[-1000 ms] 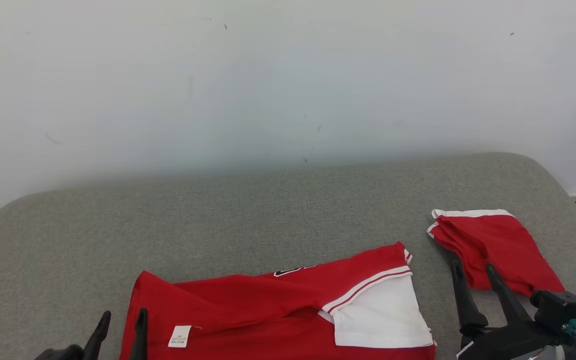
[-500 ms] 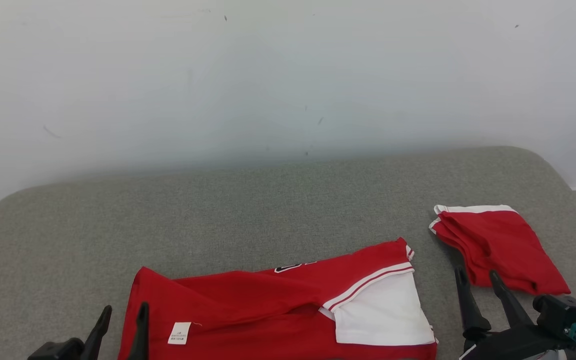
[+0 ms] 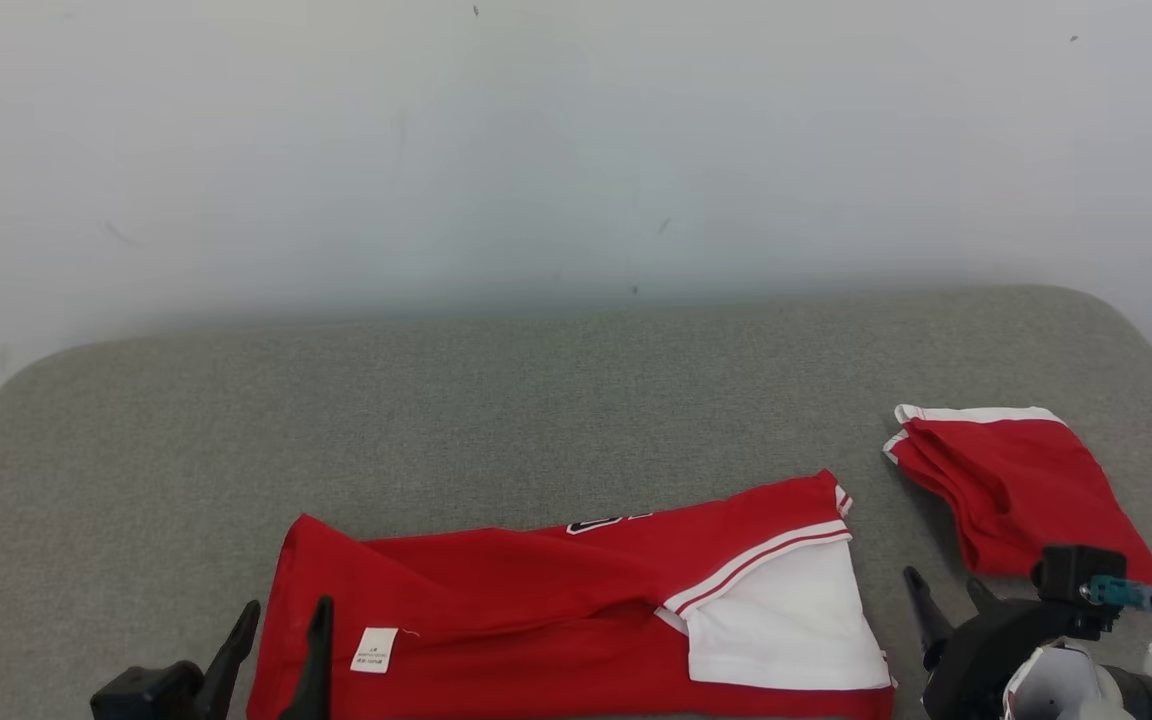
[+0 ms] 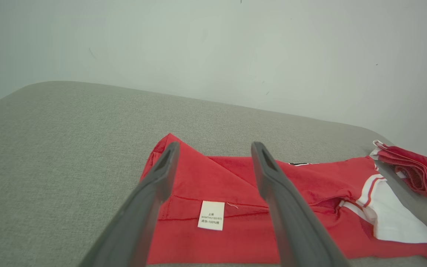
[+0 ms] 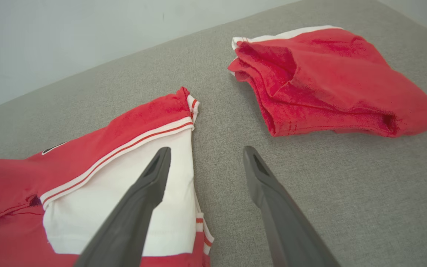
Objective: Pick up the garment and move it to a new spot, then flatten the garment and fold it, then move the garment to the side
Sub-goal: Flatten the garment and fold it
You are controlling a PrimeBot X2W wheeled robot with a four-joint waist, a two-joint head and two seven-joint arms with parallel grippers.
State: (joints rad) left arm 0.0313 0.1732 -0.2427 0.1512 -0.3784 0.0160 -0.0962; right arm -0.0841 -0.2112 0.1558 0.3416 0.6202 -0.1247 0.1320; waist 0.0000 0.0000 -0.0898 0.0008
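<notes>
The garment [image 3: 576, 600] is a red shirt with a white panel and red-white trim. It lies folded in a long strip near the front of the grey padded surface [image 3: 536, 420]. A white label [image 4: 211, 215] faces up near its left end. My left gripper [image 3: 286, 612] hovers open over that left end, one finger on each side of the label [image 4: 215, 148]. My right gripper [image 3: 944, 580] stands open just right of the garment's white panel [image 5: 124, 200], one finger above the panel's edge and the other over bare surface [image 5: 207, 150]. Neither holds anything.
A second red piece with white trim [image 3: 1026, 490] lies folded small at the right, beyond my right gripper [image 5: 332, 81]. A pale wall [image 3: 576, 150] rises behind the surface. The surface's rounded corners drop off at far left and far right.
The head view has shifted a little. My right gripper has moved down toward the surface. Both garments lie as before, and both grippers have stayed open.
</notes>
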